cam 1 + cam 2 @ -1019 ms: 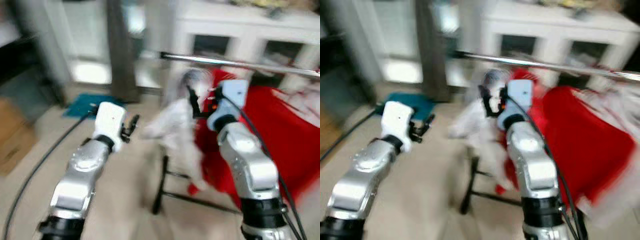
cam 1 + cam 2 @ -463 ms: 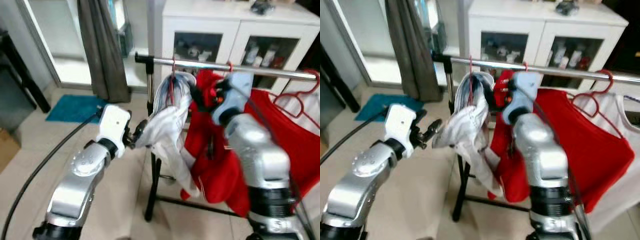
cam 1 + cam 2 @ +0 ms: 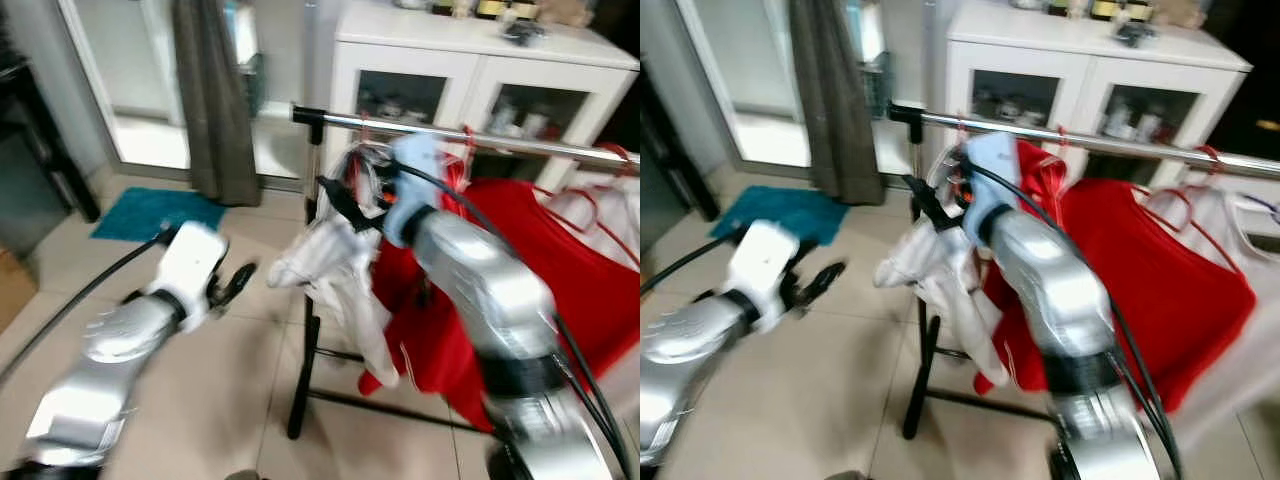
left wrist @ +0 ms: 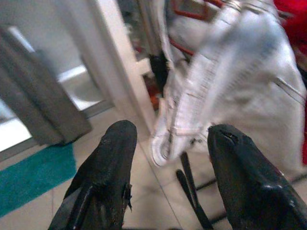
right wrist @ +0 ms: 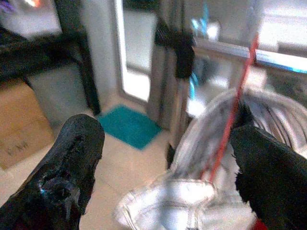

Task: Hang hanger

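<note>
Red wire hanger [image 5: 229, 125] carrying a white garment [image 3: 940, 265] hangs by its hook on the chrome rail [image 3: 1090, 146], near the rail's left end by the black upright. Judged light: thin wire, stiff but springy, likely to swing; the cloth is soft and drapes, so the grip belongs on the wire neck just under the hook, not on the fabric. Right gripper [image 5: 163, 158] sits just beside the hanger, fingers spread wide with the wire between them, gripping nothing. Left gripper [image 4: 170, 163] is lower and well apart from the garment, fingers parted, empty. Count: at least two white garments, at least two red garments [image 3: 1140, 260] on the rail, one white cabinet [image 3: 1090, 70], one teal mat [image 3: 775, 212].
</note>
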